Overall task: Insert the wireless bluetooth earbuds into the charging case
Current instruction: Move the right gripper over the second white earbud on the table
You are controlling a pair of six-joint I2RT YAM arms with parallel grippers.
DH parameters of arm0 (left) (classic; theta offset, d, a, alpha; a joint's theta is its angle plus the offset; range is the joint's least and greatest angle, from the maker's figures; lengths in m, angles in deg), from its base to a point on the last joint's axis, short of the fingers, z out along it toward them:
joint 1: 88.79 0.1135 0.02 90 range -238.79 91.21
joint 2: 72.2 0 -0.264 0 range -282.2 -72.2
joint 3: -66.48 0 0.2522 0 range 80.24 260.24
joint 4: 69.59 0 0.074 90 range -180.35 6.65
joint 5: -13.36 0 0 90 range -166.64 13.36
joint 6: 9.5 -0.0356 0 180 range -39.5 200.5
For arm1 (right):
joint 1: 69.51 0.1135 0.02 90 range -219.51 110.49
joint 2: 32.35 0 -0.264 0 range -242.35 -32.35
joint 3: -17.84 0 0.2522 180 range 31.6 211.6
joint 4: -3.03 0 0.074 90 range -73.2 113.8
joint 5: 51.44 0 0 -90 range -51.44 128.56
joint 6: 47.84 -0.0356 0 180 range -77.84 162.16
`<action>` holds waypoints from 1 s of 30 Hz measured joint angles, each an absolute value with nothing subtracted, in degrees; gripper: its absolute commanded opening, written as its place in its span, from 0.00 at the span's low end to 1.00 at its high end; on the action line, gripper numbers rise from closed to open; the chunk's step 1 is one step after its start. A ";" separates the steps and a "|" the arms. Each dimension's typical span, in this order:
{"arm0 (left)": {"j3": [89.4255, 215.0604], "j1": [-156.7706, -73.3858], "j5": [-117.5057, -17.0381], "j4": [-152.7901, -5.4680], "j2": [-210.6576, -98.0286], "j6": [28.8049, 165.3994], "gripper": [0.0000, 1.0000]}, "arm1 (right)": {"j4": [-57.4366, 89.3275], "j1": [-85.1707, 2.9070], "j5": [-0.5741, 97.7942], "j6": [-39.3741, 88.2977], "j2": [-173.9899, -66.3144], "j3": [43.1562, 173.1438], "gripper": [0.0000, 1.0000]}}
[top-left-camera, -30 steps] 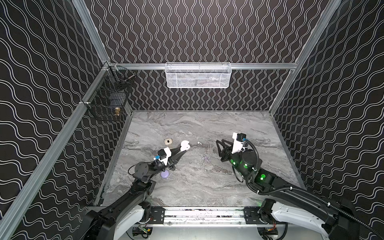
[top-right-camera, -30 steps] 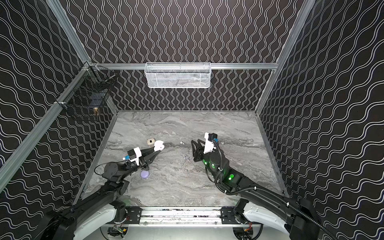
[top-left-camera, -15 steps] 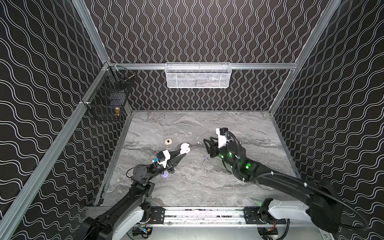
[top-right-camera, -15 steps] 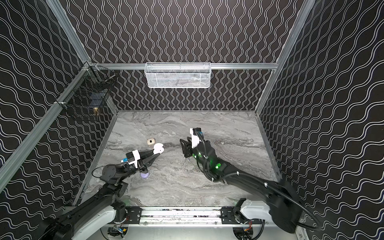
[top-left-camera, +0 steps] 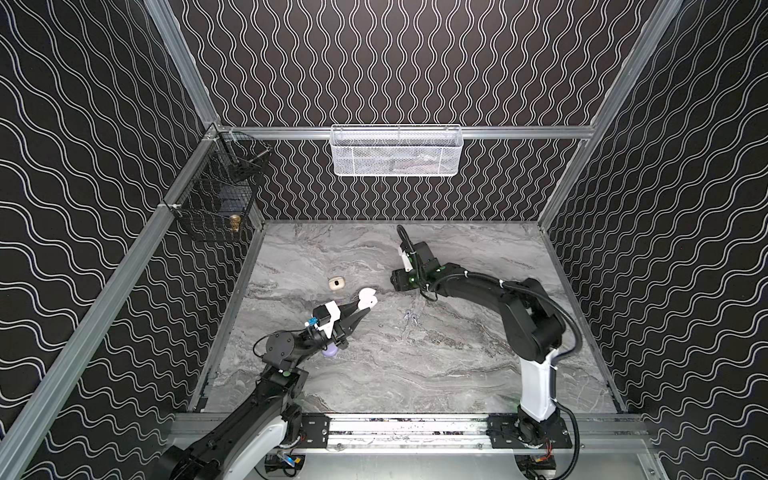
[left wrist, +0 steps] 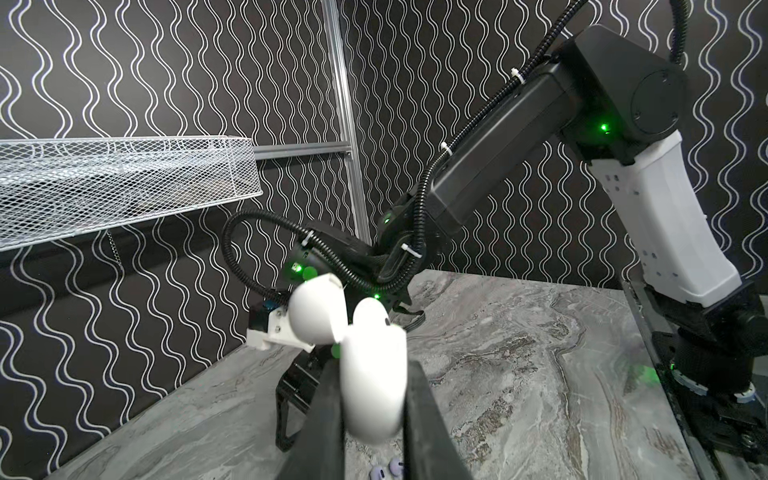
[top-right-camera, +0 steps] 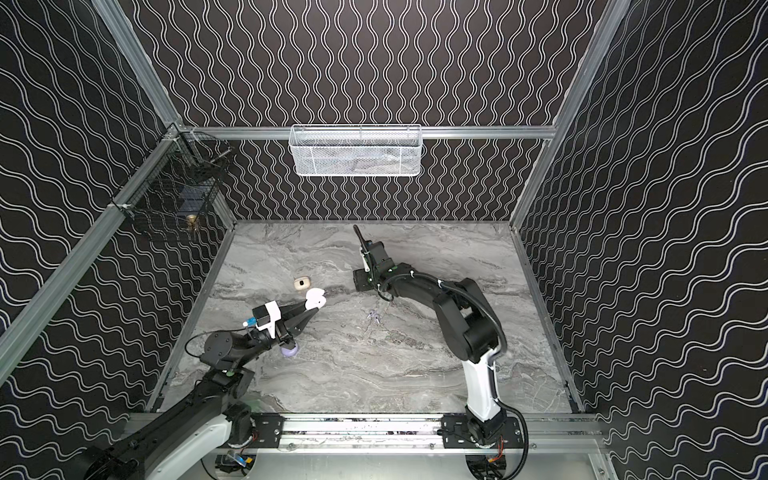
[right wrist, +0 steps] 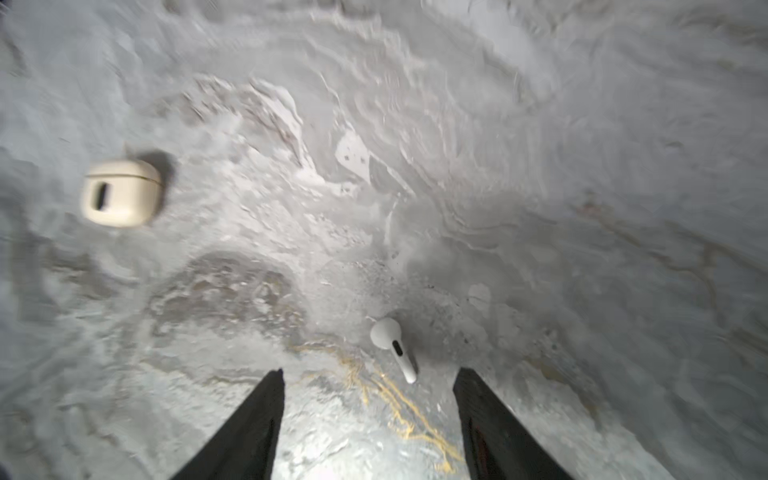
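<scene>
Left claw (top-left-camera: pixel 360 308), as we see in both top views, is clamped on a white charging case (top-left-camera: pixel 368 297) with its lid open, held off the desk (top-left-camera: pixel 415 374) left of centre. Near it, toward the back wall, a closed cream case (top-left-camera: pixel 336 284) lies on the desk, and a lilac case (top-left-camera: pixel 331 352) sits under the left wrist. A pair of lilac-grey earbuds (top-left-camera: pixel 411 316) lies near the middle, apart from both arms. The right claw (top-left-camera: pixel 400 282) points down at the desk to the right of the white case; from above we cannot tell its spread. A white mesh basket (top-left-camera: pixel 395 151) hangs on the back wall.

From the left wrist we see the left claw (left wrist: pixel 374 370) pinching the white charging case (left wrist: pixel 374 386) between its two black fingers (left wrist: pixel 428 415), with the lilac-grey earbuds (left wrist: pixel 386 471) on the desk below.

From the right wrist we see the right claw (right wrist: pixel 370 374) standing wide with nothing in it. One white earbud (right wrist: pixel 392 347) lies on the desk just ahead of the gap between the fingertips, touching neither. The cream case (right wrist: pixel 120 193) lies well apart, shut.
</scene>
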State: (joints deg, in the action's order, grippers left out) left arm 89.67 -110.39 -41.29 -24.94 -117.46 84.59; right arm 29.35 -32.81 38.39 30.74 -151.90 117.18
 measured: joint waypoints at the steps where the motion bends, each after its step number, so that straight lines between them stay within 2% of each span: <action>1: 89.70 -110.37 -41.31 -24.96 -117.76 84.57 0.00 | 31.08 -32.81 38.39 31.24 -153.21 118.84 0.68; 13: 90.07 -110.33 -41.95 -25.18 -119.38 84.05 0.00 | 41.51 -32.50 36.32 34.72 -160.29 126.99 0.59; 20: 90.29 -110.33 -42.14 -25.18 -119.18 83.50 0.00 | 41.79 -31.32 36.23 35.27 -160.82 127.71 0.42; 30: 90.24 -110.33 -42.40 -25.13 -118.77 83.52 0.00 | 43.03 -30.14 34.13 34.02 -160.99 128.74 0.40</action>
State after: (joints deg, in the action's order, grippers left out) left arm 90.24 -110.33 -42.40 -25.13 -118.77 83.52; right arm 43.03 -30.14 34.13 34.02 -160.99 128.74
